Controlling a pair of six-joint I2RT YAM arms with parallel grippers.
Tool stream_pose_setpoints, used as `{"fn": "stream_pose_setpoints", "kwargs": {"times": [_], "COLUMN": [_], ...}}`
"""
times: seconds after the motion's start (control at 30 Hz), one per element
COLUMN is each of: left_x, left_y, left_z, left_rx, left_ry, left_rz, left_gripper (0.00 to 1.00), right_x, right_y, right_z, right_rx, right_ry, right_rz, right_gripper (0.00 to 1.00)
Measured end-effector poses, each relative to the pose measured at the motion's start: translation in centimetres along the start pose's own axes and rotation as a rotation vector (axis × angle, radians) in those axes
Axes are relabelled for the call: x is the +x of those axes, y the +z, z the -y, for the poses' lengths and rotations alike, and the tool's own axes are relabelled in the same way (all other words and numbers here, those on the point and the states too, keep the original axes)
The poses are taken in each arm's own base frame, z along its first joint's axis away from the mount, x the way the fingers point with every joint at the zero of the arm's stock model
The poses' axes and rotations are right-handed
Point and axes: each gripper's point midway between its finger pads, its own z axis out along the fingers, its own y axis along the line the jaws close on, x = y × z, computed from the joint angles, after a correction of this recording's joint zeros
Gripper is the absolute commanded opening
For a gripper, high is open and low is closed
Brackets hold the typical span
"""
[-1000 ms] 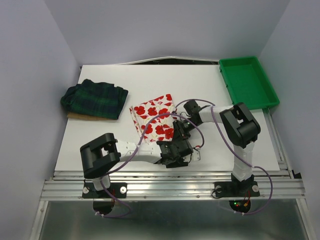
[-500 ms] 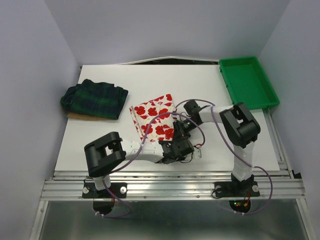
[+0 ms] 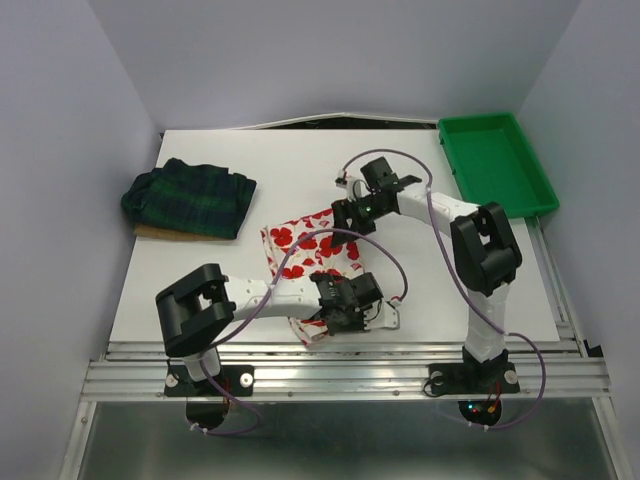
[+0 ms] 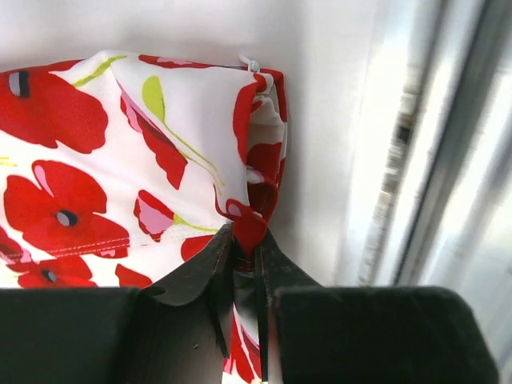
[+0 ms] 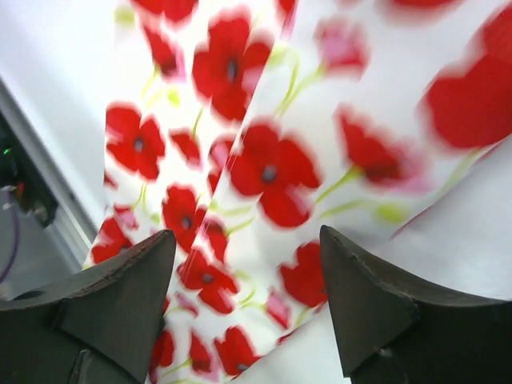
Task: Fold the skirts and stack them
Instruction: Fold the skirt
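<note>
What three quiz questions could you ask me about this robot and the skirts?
1. True or false: the plaid skirt lies outside the green tray.
2. Fill in: the right gripper, above the flowers, is ____ (open or shut).
3. Which gripper pinches the poppy skirt? A: left gripper. B: right gripper. C: both.

Key: 1 true; 2 open; 3 A.
</note>
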Motion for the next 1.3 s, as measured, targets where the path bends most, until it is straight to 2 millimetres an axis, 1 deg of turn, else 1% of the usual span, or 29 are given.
{"fn": "stream_pose_setpoints", "kwargs": {"times": [0.03, 0.07, 0.1, 0.13, 0.23, 0.3, 0.4, 0.43, 0.47, 0.5, 0.57, 0.6, 0.67, 0.7, 0.73, 0.77, 0.8, 0.87, 0.9, 0.93, 1.0, 1.1, 1.17, 1.3], "left_x": [-0.2, -0.4, -0.8, -1.1, -2.4, -3.2, -4.5, -4.8, -5.1, -5.4, -5.6, -5.8, -5.9, -6.2, -6.3, -6.3, -6.5, -6.4, -6.2, -6.0, -5.5, -4.8, -4.0, -2.6], "left_y": [-0.3, -0.6, -0.9, -1.3, -2.6, -3.5, -5.1, -5.7, -6.0, -6.4, -7.2, -7.7, -8.6, -9.2, -9.5, -10.0, -10.3, -10.7, -10.8, -10.7, -10.3, -9.2, -8.4, -7.3], "left_z": [0.6, 1.0, 1.5, 1.8, 2.7, 3.2, 3.7, 3.8, 3.8, 3.7, 3.3, 2.9, 1.6, 0.4, -0.5, -2.2, -3.1, -6.1, -7.4, -8.4, -10.0, -11.6, -12.5, -13.7], "left_rx": [0.034, 0.058, 0.089, 0.113, 0.184, 0.225, 0.291, 0.315, 0.330, 0.344, 0.372, 0.378, 0.383, 0.372, 0.365, 0.346, 0.336, 0.292, 0.273, 0.259, 0.244, 0.236, 0.231, 0.223], "left_ry": [0.002, 0.002, 0.003, 0.006, 0.011, 0.015, 0.012, 0.009, 0.007, 0.001, -0.017, -0.030, -0.058, -0.076, -0.092, -0.119, -0.128, -0.162, -0.177, -0.186, -0.200, -0.215, -0.225, -0.247], "left_rz": [0.004, 0.008, 0.016, 0.024, 0.056, 0.079, 0.120, 0.134, 0.143, 0.154, 0.169, 0.176, 0.191, 0.207, 0.221, 0.235, 0.246, 0.266, 0.272, 0.271, 0.264, 0.246, 0.229, 0.200], "left_gripper": [0.00, 0.00, 0.00, 0.00, 0.00, 0.00, 0.00, 0.00, 0.00, 0.00, 0.00, 0.00, 0.00, 0.00, 0.00, 0.00, 0.00, 0.00, 0.00, 0.00, 0.00, 0.00, 0.00, 0.00], "right_x": [-1.0, -3.1, -4.2, -6.4, -8.9, -9.7, -9.2, -8.6, -8.2, -8.4, -8.2, -8.0, -7.6, -7.0, -6.6, -6.0, -5.3, -3.9, -3.3, -2.8, -2.0, -0.7, -0.1, 0.7], "right_y": [-0.3, -0.9, -1.2, -1.6, -1.4, -0.4, 1.7, 2.5, 3.1, 3.1, 3.4, 3.5, 3.9, 4.3, 4.6, 4.9, 5.2, 5.7, 5.9, 5.9, 6.0, 6.1, 6.1, 6.2], "right_z": [0.1, 0.2, 0.3, 0.5, 1.4, 2.4, 4.4, 5.1, 5.3, 5.4, 5.1, 5.0, 4.7, 4.4, 4.1, 3.8, 3.4, 2.7, 2.4, 2.2, 1.7, 1.1, 0.8, 0.3], "right_rx": [0.017, 0.041, 0.056, 0.080, 0.111, 0.123, 0.124, 0.118, 0.106, 0.087, 0.074, 0.064, 0.046, 0.023, 0.006, -0.014, -0.038, -0.089, -0.107, -0.127, -0.152, -0.197, -0.216, -0.242], "right_ry": [-0.028, -0.077, -0.105, -0.157, -0.226, -0.256, -0.263, -0.260, -0.259, -0.268, -0.289, -0.299, -0.320, -0.328, -0.333, -0.340, -0.340, -0.333, -0.329, -0.324, -0.321, -0.305, -0.295, -0.284], "right_rz": [0.021, 0.063, 0.084, 0.126, 0.162, 0.161, 0.121, 0.100, 0.090, 0.093, 0.087, 0.081, 0.069, 0.055, 0.046, 0.036, 0.022, -0.003, -0.012, -0.022, -0.036, -0.059, -0.070, -0.084], "right_gripper": [0.79, 0.79, 0.78, 0.78, 0.78, 0.78, 0.76, 0.74, 0.73, 0.67, 0.61, 0.53, 0.45, 0.38, 0.34, 0.32, 0.28, 0.24, 0.20, 0.19, 0.17, 0.15, 0.15, 0.15]}}
